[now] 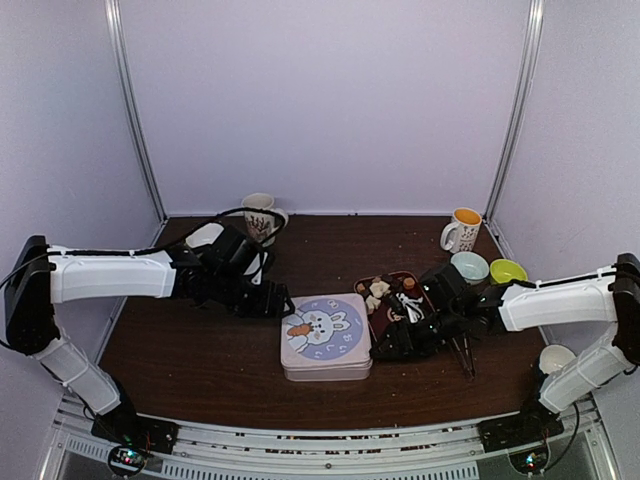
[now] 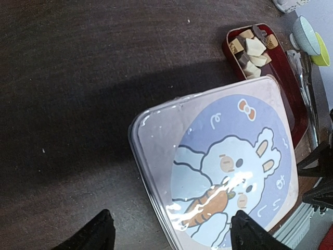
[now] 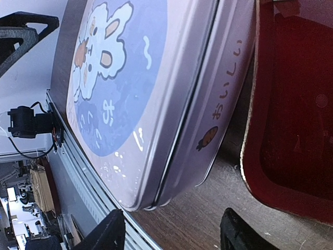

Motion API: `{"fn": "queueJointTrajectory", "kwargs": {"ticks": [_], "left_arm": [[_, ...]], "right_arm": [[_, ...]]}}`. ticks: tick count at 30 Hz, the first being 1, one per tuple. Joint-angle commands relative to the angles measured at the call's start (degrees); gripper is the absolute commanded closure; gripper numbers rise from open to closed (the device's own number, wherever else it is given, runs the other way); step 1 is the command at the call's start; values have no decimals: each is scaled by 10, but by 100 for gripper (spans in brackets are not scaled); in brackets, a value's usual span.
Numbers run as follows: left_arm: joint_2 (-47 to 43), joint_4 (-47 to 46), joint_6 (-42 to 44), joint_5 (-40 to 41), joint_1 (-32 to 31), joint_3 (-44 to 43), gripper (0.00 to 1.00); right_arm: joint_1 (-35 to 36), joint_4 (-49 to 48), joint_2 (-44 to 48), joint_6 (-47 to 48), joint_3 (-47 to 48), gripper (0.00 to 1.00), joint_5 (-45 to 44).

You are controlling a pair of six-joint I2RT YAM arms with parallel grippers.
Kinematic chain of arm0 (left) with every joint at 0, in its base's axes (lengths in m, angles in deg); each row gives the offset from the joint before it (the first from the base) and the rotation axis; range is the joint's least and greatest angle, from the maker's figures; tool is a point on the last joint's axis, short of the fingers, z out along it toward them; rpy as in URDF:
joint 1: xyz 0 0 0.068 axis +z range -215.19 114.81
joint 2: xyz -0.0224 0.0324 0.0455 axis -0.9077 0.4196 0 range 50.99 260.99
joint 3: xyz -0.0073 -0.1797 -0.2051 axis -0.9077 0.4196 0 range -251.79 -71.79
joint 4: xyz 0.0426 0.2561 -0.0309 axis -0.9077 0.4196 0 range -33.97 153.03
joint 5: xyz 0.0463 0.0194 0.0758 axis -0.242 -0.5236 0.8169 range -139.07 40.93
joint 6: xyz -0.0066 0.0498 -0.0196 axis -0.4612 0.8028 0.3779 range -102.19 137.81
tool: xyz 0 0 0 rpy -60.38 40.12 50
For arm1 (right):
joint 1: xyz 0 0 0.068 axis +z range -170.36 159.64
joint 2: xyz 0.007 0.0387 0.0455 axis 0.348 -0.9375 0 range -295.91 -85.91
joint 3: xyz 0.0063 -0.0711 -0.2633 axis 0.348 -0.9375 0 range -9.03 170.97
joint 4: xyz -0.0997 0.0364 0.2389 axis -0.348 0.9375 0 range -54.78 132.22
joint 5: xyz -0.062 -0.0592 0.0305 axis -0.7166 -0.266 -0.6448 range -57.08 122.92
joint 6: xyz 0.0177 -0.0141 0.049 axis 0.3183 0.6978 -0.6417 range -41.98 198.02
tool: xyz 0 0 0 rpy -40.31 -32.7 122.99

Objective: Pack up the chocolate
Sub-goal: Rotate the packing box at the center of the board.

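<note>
My left gripper (image 2: 171,221) hangs with fingers spread over a corner of the lidded tin (image 2: 223,166), near the tabletop's middle. My right gripper (image 3: 173,216) is spread too, and empty. The chocolate (image 2: 252,49) is heaped at the far end of the red tray (image 2: 285,83), just right of the tin. The pieces look light, brittle and easily smeared, so I'd pinch one cube by its flat sides. The shut lid hides the tin's inside.

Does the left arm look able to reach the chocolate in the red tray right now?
Probably not directly: the closed rabbit tin lies between the left gripper and the red tray, and the right gripper crowds the tray's near end. The chocolate at its far end lies uncovered.
</note>
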Motion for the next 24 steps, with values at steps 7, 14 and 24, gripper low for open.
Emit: {"fn": "queueJointTrajectory", "kwargs": {"ticks": [7, 14, 24], "left_arm": [[2, -34, 5, -13, -2, 8, 23], [-3, -41, -7, -42, -4, 20, 28], [-58, -18, -24, -47, -32, 48, 25]], "right_arm": [[5, -28, 14, -28, -23, 36, 26], [6, -62, 14, -60, -35, 37, 44], [6, -60, 10, -62, -33, 36, 43]]}}
